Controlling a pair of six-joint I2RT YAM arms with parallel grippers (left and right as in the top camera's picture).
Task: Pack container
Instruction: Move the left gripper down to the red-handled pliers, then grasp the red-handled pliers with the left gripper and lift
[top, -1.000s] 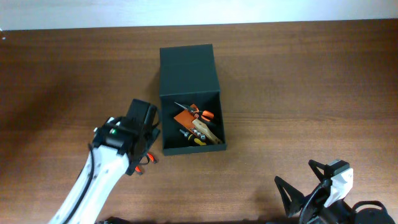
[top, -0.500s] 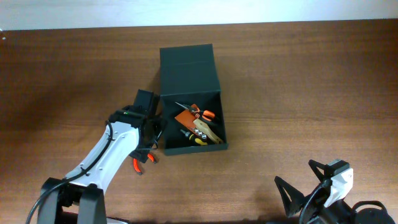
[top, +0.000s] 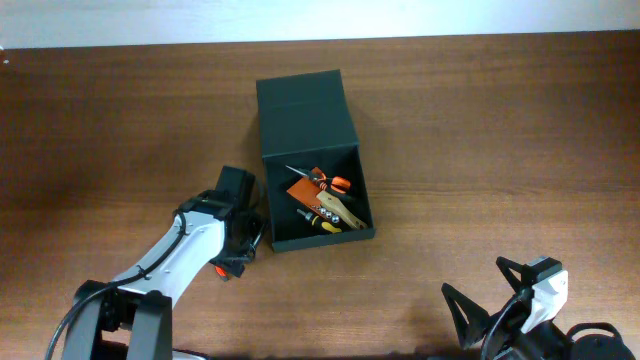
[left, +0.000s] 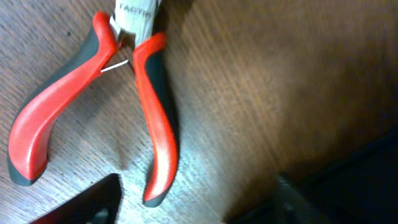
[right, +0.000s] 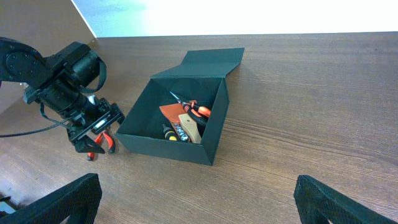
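The dark green container (top: 312, 165) stands open at mid table, its flap lid (top: 300, 100) laid back on the far side. Several hand tools (top: 322, 200) lie inside. Red-handled pliers (left: 152, 118) lie on the wood just left of the box, also showing as a red spot in the overhead view (top: 217, 270). My left gripper (left: 186, 211) is down at them, closing, one handle tip lying between its fingers untouched. My right gripper (right: 199, 208) is open and empty near the front edge, far from the box (right: 180, 124).
The box's dark left wall (left: 360, 180) is close beside my left gripper. The left arm (right: 62, 78) reaches in from the front left. Bare brown wood lies between the box and my right gripper (top: 505, 310).
My left gripper came down to the pliers with its jaws a little narrower. The box has slid slightly to the right. The right arm has stayed still.
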